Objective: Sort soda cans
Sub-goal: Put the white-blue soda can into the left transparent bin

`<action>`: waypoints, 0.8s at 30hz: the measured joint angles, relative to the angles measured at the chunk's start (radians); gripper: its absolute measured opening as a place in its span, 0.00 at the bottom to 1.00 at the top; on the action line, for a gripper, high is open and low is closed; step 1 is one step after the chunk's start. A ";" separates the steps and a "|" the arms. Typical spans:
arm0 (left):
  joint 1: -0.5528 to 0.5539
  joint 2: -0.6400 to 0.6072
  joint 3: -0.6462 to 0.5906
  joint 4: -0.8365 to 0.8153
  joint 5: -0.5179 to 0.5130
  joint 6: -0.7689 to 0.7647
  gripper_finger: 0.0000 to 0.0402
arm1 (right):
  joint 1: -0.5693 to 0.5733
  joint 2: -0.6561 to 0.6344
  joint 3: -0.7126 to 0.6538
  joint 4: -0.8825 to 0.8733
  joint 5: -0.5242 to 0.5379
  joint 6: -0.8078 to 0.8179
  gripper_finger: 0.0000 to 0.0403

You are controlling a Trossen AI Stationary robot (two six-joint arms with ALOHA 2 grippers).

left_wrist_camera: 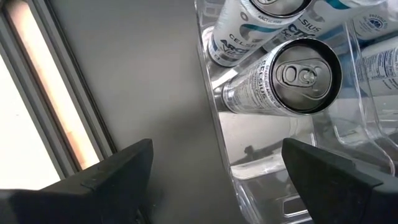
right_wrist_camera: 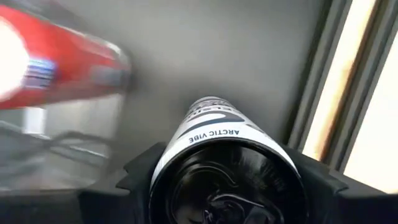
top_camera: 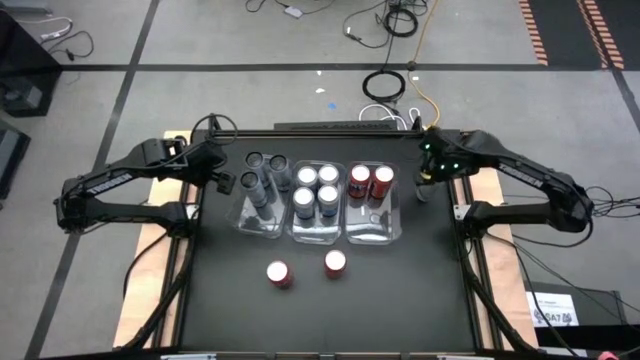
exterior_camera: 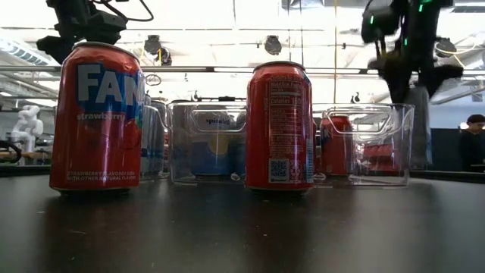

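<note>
Three clear bins stand in a row mid-table. The left bin [top_camera: 243, 215] holds dark grey cans [top_camera: 266, 170], the middle bin several blue-silver cans [top_camera: 316, 188], and the right bin two red cans [top_camera: 371, 180]. Two more red cans [top_camera: 279, 272] [top_camera: 335, 262] stand upright on the black table nearer the front edge. My right gripper [top_camera: 425, 183] is off the right end of the bins, shut on a silver-white can [right_wrist_camera: 214, 134]. My left gripper [left_wrist_camera: 217, 180] is open beside the left bin's outer wall [left_wrist_camera: 214, 124] and touches nothing. My right gripper pinches the silver-white can between its two fingers at the top end [right_wrist_camera: 166, 158], one finger on each side of the can. The fingers come from above, pointing down, and the can stays upright below them [exterior_camera: 419, 129]. Whether its base is on the table does not show.
The black table ends in pale side rails [top_camera: 160, 240] left and right. The two red cans near the front edge loom large in the low view [exterior_camera: 97, 117] [exterior_camera: 279, 125]. Cables lie on the floor beyond the far edge [top_camera: 385, 85].
</note>
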 joint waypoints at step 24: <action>0.005 0.000 0.000 0.049 -0.056 -0.046 0.91 | 0.445 0.307 0.577 0.767 -0.106 -0.121 0.59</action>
